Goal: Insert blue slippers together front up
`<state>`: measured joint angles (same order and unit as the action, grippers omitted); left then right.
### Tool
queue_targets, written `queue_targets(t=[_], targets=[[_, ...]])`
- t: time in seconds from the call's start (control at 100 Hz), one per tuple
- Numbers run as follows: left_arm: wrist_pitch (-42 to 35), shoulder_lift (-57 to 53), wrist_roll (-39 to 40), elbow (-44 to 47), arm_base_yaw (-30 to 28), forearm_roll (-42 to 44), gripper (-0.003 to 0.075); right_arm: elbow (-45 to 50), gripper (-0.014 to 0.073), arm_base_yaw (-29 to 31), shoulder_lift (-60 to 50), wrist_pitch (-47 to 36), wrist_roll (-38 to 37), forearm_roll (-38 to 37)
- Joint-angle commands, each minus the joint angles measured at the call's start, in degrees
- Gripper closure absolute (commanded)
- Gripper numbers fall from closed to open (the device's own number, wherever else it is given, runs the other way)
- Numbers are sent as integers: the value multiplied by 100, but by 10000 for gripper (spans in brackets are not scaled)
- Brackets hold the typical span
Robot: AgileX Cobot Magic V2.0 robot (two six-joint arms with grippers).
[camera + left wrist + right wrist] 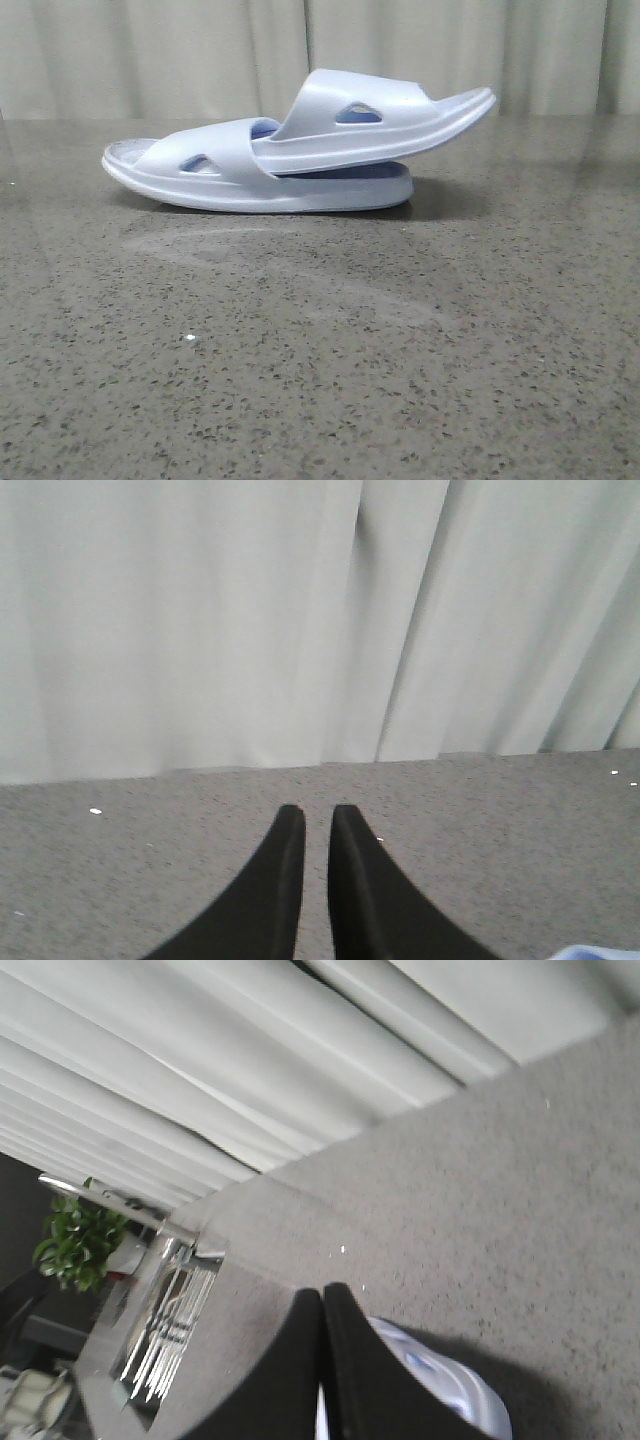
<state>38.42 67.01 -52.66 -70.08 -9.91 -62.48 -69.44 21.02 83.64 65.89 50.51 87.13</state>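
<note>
I see blue slippers [300, 160] nested on table [320, 360] — left gripper [317, 820] nearly closed, empty; right gripper [322, 1300] closed, empty, slipper beneath.

A grey speckled table [320, 380] is filling the foreground, with soft light glancing off it in pale streaks. Pale curtains [200, 55] are hanging in folds along its far edge. In the right wrist view, a green plant [75, 1240] is standing beyond the table's end beside a shiny metal rack [170, 1325], with dim room space behind.
</note>
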Motion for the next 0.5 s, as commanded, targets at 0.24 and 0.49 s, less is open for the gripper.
queue_targets(t=[0.24, 0.49], targets=[[-465, -1209, 423, -187, 671, 1882, 705, -132, 682, -335, -1362, -359, 103, -796], [-880, -2288, 1675, 351, 1628, 3438, 705, 457, 682, -950, -2691, -1356, 81, -2196]])
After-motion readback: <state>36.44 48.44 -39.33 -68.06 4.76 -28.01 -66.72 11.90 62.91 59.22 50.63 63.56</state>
